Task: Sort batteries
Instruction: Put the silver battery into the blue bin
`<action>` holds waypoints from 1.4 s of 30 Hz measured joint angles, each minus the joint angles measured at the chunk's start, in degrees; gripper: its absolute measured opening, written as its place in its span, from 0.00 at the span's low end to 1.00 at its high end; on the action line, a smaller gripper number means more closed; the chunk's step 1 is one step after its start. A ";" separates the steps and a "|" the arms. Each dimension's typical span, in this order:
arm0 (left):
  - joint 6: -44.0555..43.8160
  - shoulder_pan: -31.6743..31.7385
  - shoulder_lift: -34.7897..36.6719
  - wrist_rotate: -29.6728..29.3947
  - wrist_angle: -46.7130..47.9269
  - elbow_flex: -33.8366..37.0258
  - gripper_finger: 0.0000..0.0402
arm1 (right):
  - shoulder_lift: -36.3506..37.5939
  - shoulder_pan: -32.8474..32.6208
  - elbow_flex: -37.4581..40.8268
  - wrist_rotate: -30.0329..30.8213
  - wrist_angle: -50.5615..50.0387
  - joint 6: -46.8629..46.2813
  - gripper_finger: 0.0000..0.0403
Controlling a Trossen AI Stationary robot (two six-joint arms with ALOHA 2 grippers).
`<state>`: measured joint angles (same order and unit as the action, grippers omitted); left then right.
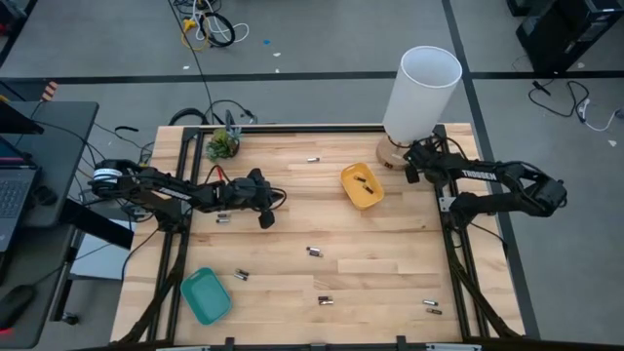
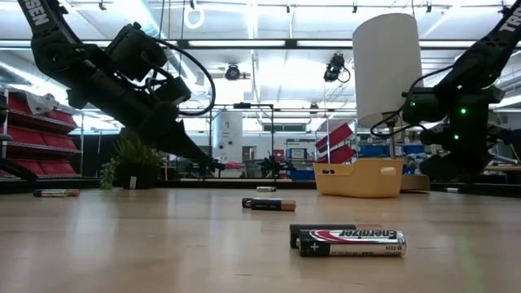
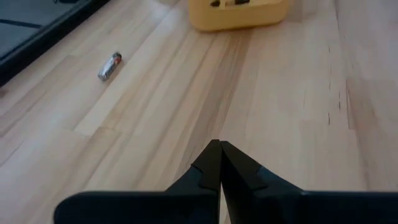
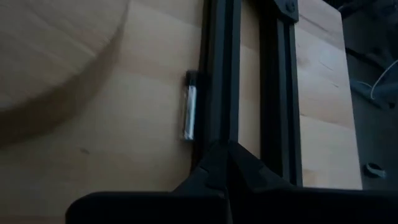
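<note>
A battery (image 2: 352, 242) lying nearest the low camera is showing the brand "Energizer"; the right arm (image 1: 480, 176) is bearing white "TROSSEN" lettering.

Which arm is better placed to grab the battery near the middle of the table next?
Probably the left. The left gripper, shut and empty, hangs nearer the middle battery; the right gripper sits at the table's right edge by the lamp.

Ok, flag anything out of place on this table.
Small cylindrical batteries lie scattered loose across the wooden table, e.g., while the yellow tray holds a few and the teal tray looks empty. One battery sits against the black frame rail.
</note>
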<state>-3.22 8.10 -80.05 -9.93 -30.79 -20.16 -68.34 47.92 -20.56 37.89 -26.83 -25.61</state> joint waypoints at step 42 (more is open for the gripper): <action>-0.48 0.04 0.00 -0.01 0.48 0.00 0.04 | -0.02 -9.35 -0.15 -2.94 -1.89 -18.23 0.00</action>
<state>-3.70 8.14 -80.05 -9.93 -30.31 -20.16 -68.36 38.57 -20.71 34.95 -28.72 -43.83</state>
